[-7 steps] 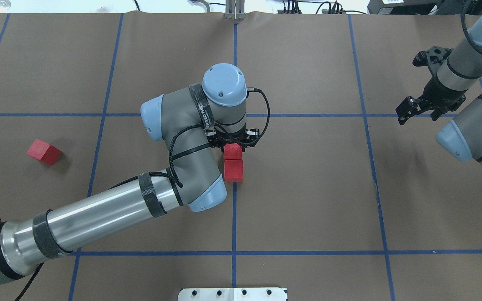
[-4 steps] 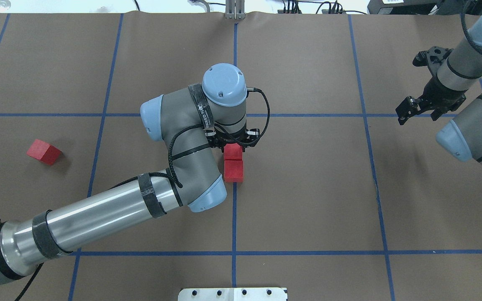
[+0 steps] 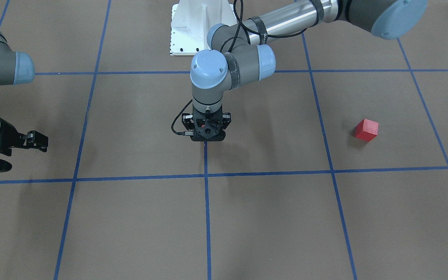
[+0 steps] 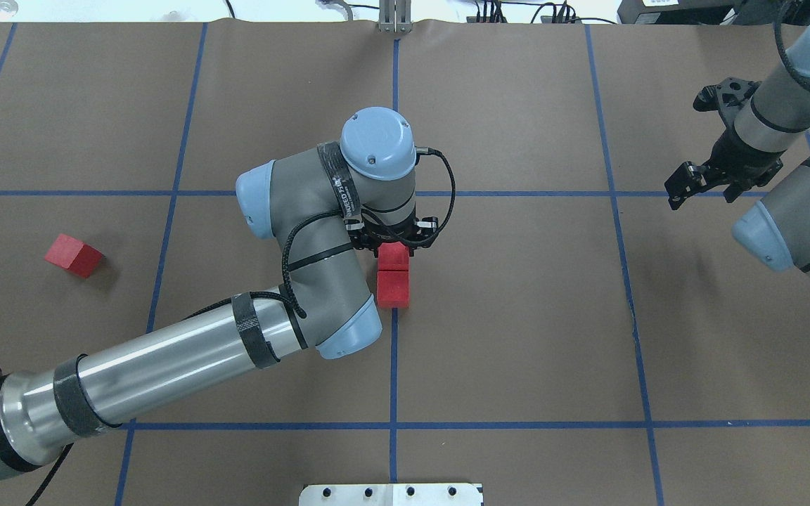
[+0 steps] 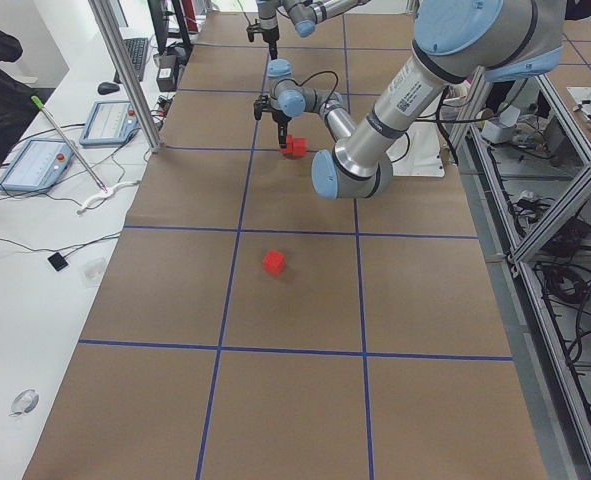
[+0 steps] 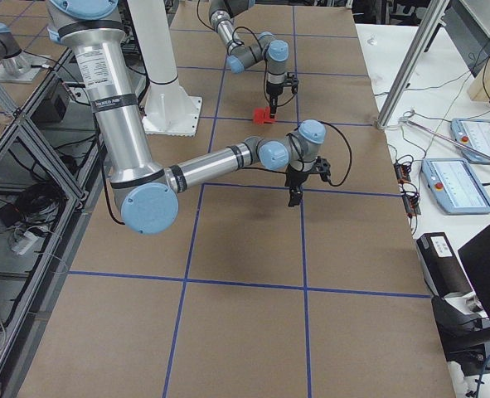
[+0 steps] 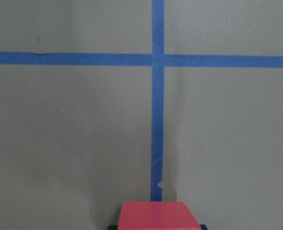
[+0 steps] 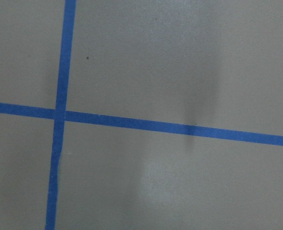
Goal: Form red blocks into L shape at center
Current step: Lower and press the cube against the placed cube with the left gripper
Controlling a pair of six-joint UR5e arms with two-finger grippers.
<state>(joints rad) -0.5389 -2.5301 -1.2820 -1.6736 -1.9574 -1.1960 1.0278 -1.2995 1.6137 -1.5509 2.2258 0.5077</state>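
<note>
Left gripper point(image 4: 394, 242) sat low on the centre line point(image 4: 393, 365), fingers flanking the far block point(image 4: 394, 256). That block touched the near block point(image 4: 392, 288), making the L's long leg. Clamped or just released? Still clamped. Third block point(image 4: 73, 254) lay well off left, the foot not yet laid. Right gripper point(image 4: 704, 188) hung far right, fingers apart, clear of the work.

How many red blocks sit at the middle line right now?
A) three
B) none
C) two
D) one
C: one red block lies on the middle line, a second block touches it under the left gripper, and the third block lies well apart on the left side.
</note>
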